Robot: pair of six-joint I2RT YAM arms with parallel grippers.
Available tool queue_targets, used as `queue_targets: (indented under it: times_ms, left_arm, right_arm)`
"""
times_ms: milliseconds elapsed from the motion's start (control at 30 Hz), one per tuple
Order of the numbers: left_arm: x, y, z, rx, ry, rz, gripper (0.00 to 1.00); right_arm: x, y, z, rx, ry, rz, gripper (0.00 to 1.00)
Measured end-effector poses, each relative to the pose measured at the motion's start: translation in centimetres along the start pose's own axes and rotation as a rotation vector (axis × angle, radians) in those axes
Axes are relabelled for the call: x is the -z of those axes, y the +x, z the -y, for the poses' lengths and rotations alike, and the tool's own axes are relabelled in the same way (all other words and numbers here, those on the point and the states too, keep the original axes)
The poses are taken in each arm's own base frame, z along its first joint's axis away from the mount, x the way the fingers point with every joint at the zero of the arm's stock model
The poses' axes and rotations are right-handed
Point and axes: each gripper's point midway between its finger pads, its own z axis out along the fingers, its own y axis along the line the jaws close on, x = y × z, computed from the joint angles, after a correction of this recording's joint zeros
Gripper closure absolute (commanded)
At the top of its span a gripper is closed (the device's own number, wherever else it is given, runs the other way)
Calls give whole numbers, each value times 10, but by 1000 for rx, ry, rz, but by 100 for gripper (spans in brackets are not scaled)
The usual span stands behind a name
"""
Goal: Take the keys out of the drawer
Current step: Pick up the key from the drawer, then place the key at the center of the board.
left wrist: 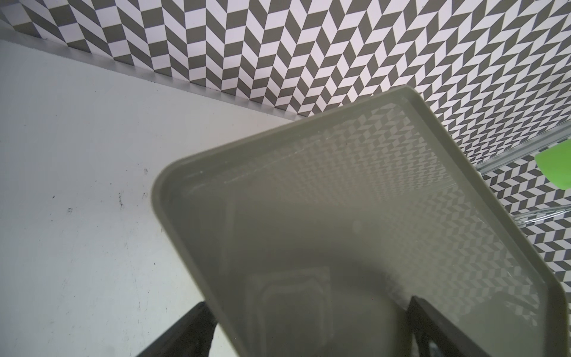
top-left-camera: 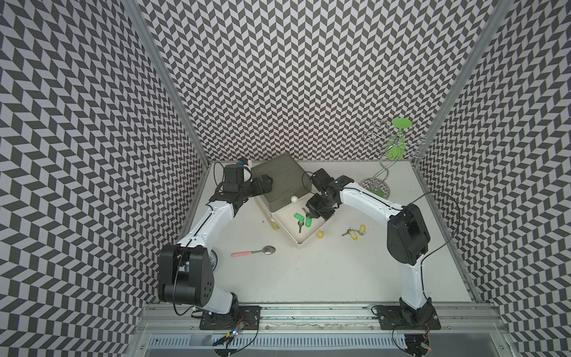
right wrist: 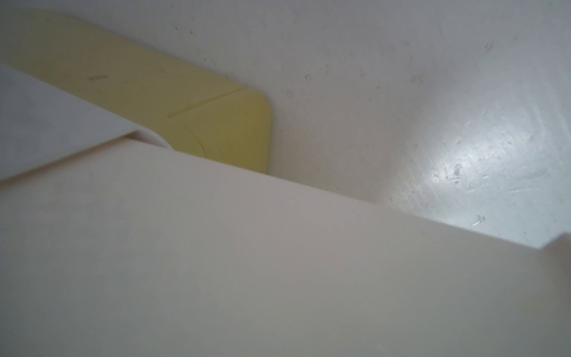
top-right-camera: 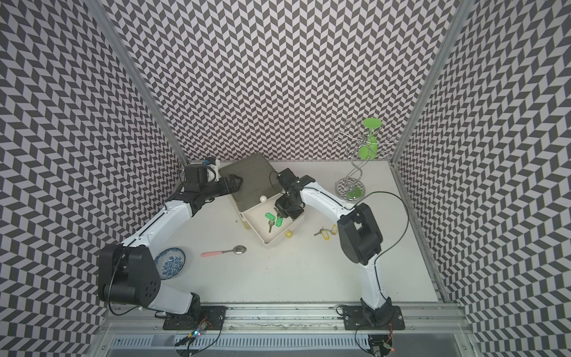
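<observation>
In both top views the white drawer point(top-left-camera: 306, 241) point(top-right-camera: 273, 242) stands pulled out from under a grey-green cabinet top point(top-left-camera: 284, 176). Inside it lie the keys with green tags point(top-left-camera: 299, 217) point(top-right-camera: 268, 215). My right gripper point(top-left-camera: 307, 213) point(top-right-camera: 279, 213) reaches down into the drawer, shut, its tips right at a green tag; whether it pinches anything is hidden. More keys, with yellow tags point(top-left-camera: 355, 231) point(top-right-camera: 327, 232), lie on the table to the drawer's right. My left gripper point(top-left-camera: 266, 183) point(left wrist: 309, 340) rests open at the cabinet top's point(left wrist: 340, 201) left edge. The right wrist view shows the drawer's wall point(right wrist: 278, 262), a yellow piece and the table beyond.
A pink-handled spoon point(top-left-camera: 253, 252) lies on the table in front of the drawer. A blue-patterned bowl point(top-right-camera: 170, 262) sits by the left arm's elbow. At the back right corner stands a wire stand with green glasses point(top-left-camera: 392, 154). A yellow knob point(top-left-camera: 320, 235) sticks out of the drawer front.
</observation>
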Motion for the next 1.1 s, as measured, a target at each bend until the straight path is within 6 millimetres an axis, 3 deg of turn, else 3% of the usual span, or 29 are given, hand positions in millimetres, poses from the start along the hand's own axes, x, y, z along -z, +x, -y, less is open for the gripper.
queue_targets:
  times_ms: [400,700,733,800,900,1100]
  left_arm:
    - [1,0,0,-3,2,13,1]
    - [1,-1,0,-3,2,13,1]
    - [1,-1,0,-3,2,13,1]
    - [2,-1,0,-3,2,14,1]
    - [2,-2,1,-4,3,16,1]
    - [4,-3,2,-5,5,21,1]
  right_arm:
    - [17,-14,1,23,14,78,100]
    - [76,-8,-34,80,-173,125,100]
    - [82,-8,-36,82,-188,128,96]
    - [92,-6,-38,94,-220,126,66]
    - [94,3,-39,170,-289,86,49]
    - [81,16,-11,326,-388,45,49]
